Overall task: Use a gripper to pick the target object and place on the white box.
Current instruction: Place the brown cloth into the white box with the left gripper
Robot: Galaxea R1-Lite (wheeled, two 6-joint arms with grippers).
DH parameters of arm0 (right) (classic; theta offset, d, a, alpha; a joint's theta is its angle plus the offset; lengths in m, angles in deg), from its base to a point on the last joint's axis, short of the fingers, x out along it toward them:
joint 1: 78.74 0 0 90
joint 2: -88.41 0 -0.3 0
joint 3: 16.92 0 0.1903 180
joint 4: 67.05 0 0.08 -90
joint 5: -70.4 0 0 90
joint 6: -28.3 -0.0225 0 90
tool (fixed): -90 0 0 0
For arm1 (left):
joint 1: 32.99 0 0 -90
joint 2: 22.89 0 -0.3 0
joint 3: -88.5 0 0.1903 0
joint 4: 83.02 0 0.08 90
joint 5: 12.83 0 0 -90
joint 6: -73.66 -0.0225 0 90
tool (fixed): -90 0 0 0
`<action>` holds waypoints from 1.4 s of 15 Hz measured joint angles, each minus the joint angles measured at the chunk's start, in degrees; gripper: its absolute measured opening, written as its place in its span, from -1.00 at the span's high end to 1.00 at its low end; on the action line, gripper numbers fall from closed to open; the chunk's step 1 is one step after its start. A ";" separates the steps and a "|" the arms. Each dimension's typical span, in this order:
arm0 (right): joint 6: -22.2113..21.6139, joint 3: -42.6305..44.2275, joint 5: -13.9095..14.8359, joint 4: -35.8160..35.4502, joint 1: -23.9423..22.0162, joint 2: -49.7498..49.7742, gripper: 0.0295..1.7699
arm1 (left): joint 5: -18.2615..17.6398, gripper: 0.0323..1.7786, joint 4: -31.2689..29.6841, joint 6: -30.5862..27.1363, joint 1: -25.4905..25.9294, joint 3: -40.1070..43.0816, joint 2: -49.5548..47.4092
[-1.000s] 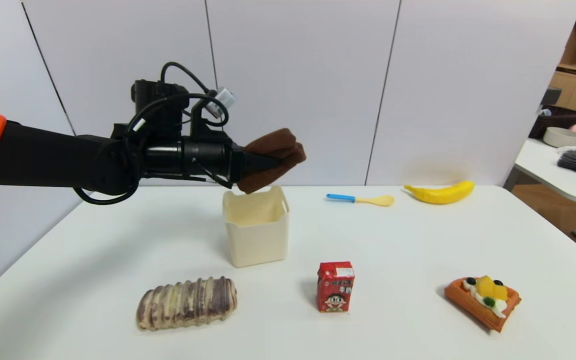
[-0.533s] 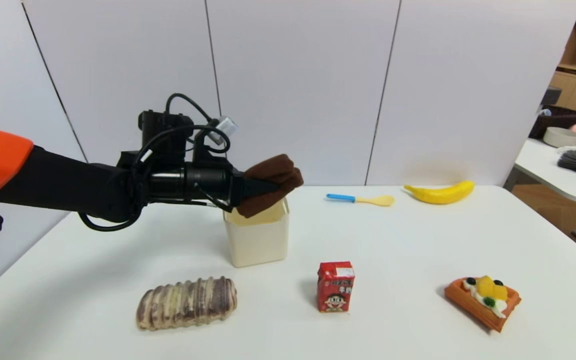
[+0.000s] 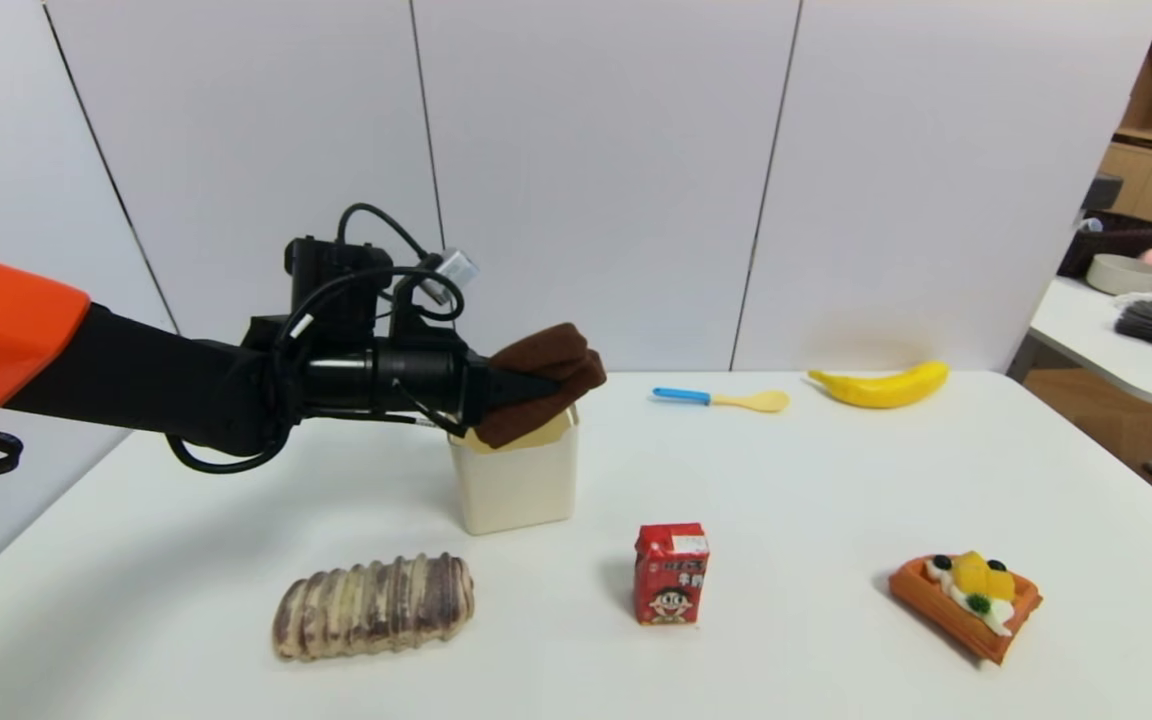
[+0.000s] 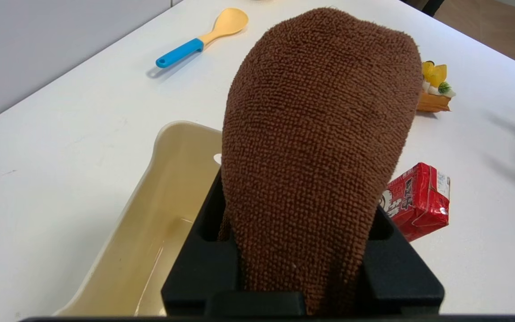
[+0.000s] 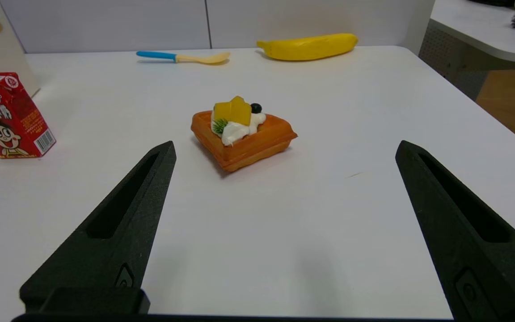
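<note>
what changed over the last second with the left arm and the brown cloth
The left gripper came down with the brown cloth, from well above the white box to right at its rim. It is still shut on the cloth; nothing was let go. The box, bread loaf, milk carton and waffle stayed put.

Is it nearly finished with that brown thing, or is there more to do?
Picking up looks done: the left pincer is shut on the brown cloth block and holds it off the table. In hand: the block hangs at the rim of the white box, over its opening. Left: letting go so it rests on the box, then pulling away. The right pincer waits open near the waffle.
</note>
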 joint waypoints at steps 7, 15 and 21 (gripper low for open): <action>0.00 0.00 0.00 0.02 0.00 0.00 -0.92 | -0.02 0.21 -0.38 0.02 0.02 0.32 0.01; 0.00 0.00 0.00 0.02 0.00 0.00 -0.92 | -0.02 -0.51 -0.46 -0.06 0.00 -0.12 0.00; 0.02 0.00 0.00 0.02 0.00 0.00 -0.92 | 0.04 -0.73 0.72 -0.09 0.11 -1.44 -1.89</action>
